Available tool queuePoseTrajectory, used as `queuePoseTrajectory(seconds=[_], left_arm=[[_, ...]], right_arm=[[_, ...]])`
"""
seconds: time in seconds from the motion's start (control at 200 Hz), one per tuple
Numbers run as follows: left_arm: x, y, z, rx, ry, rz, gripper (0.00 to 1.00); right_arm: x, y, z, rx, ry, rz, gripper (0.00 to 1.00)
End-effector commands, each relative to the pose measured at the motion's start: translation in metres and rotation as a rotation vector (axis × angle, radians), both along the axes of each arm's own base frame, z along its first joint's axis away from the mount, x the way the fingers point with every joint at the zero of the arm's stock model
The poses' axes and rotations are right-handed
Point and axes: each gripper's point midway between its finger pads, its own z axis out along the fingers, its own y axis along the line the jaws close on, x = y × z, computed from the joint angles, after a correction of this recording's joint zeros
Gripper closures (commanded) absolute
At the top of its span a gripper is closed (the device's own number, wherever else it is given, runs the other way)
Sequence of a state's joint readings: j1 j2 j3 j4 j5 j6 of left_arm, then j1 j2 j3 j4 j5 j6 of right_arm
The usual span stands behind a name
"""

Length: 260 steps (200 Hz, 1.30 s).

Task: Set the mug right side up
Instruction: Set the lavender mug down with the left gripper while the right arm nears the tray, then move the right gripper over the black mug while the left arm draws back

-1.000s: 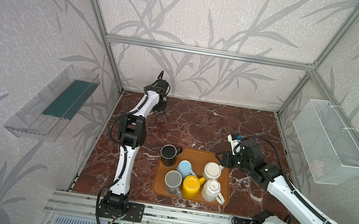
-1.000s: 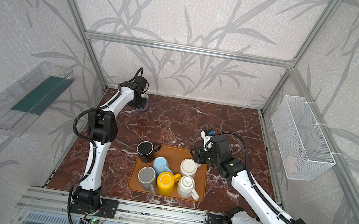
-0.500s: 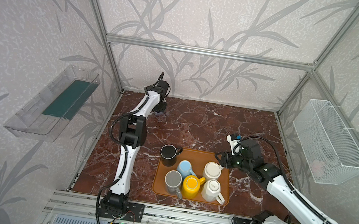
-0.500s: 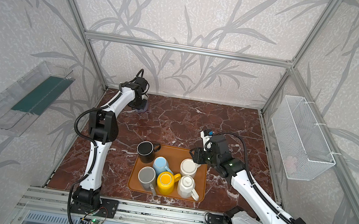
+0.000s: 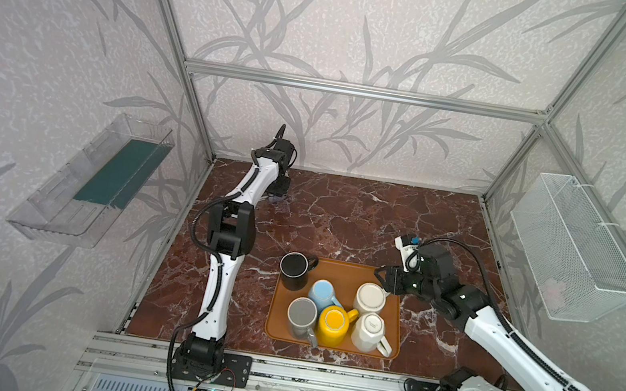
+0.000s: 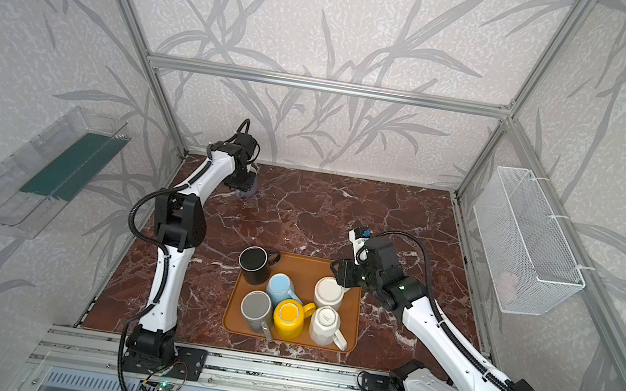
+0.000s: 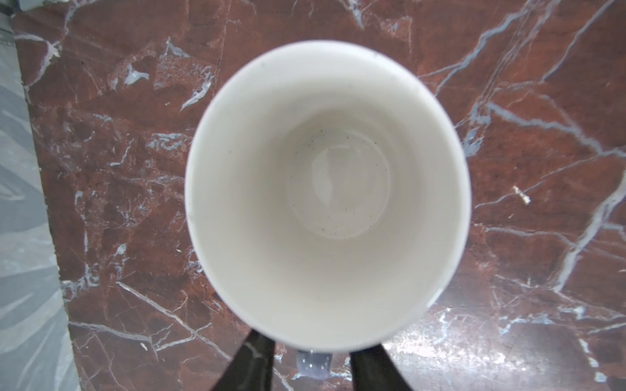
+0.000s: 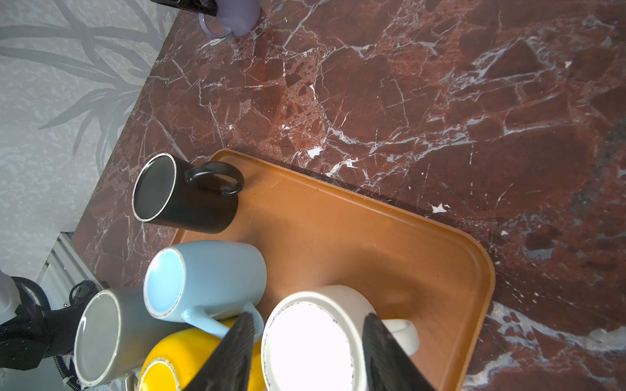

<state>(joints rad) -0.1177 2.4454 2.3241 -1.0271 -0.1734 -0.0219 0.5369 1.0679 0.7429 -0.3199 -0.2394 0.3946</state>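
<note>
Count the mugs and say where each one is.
7. Six on the tray: black mug back left, blue mug beside it, cream mug back right, grey mug, yellow mug and white mug along the front. A lilac mug stands under the left gripper, far back left.

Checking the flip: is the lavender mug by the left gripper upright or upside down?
Upright: the left wrist view looks down into the lavender mug, mouth up, white inside showing.

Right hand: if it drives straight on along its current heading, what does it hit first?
Likely the upside-down white ceramic mug on the orange plastic tray: the right hand, open, straddles its base. Depth to it is unclear.
</note>
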Motion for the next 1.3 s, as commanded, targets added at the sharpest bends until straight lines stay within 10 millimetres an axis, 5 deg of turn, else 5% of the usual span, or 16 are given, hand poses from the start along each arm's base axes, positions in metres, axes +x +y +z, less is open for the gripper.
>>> queuePoseTrajectory(seconds=[0.0, 0.3, 0.585, 0.97, 1.295], left_arm=[[-0.004, 0.0, 0.027, -0.003, -0.027, 0.007, 0.52], [-0.019, -0.014, 0.078, -0.125, -0.162, 0.024, 0.44], [-0.065, -0.035, 0.115, -0.302, -0.263, 0.023, 0.44], [-0.167, -0.056, 0.114, -0.406, -0.371, 0.029, 0.44], [-0.222, -0.071, 0.11, -0.404, -0.4, 0.003, 0.44]], right_arm=[[-0.001, 0.0, 0.002, -0.012, -0.009, 0.004, 0.47], [-0.004, 0.005, -0.002, -0.077, -0.021, 0.046, 0.47], [-0.006, 0.026, 0.003, -0.178, -0.068, 0.167, 0.46], [-0.004, 0.058, 0.002, -0.222, -0.096, 0.278, 0.45], [-0.003, 0.083, 0.0, -0.237, -0.11, 0.367, 0.44]])
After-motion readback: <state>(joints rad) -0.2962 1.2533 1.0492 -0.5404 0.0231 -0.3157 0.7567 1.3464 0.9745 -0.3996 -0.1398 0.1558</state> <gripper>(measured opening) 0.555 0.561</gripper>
